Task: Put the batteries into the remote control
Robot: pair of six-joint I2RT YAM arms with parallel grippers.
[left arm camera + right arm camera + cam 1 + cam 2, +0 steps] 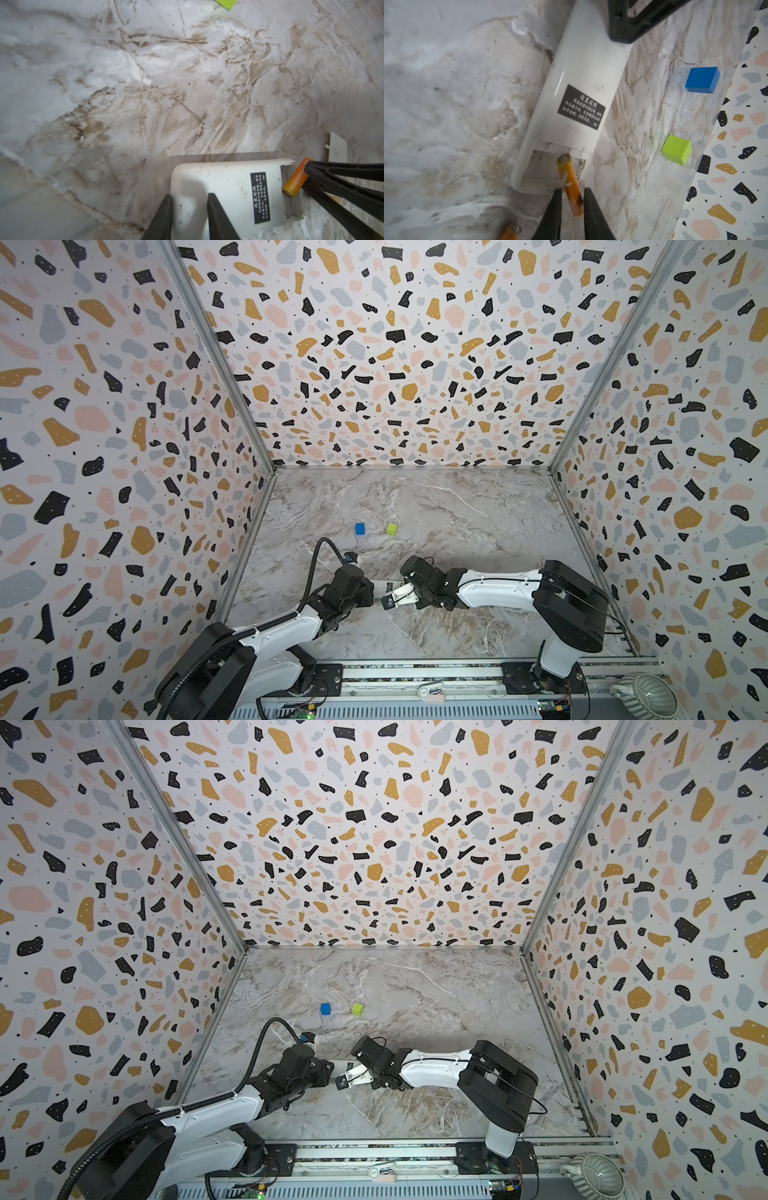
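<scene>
White plastic, oblong remote control (577,68) lying back-up on the grey marble-look tabletop (457,510), black sticker (581,107) with white print on show. Long axis running left-right in both top views: open battery bay (543,168) end toward the right arm, closed end toward the left arm.

Down at the remote's closed end, left gripper (189,195), fingers a little apart, one tip right at the end edge, the other over the white back. Real pinch or just bracing? Can't tell tbh.

Just off the remote's open end, right gripper (572,189), fingers close on either side of a thin orange battery (568,172) with a pale metal tip. Battery tilted and angled a bit off the remote's long axis, pale tip poked into the bay, rear end sticking out past the remote's end rim. Actually squeezing it or barely clear of it? Can't tell either.

On the marble just past the remote's open end, second orange battery (510,230), outside the bay. Small white plastic cover (337,149) on the marble near that same end too. Blue cube (702,80) and lime-green cube (676,149) on the remote's far side, well apart from it, green one nearer the bay end.
</scene>
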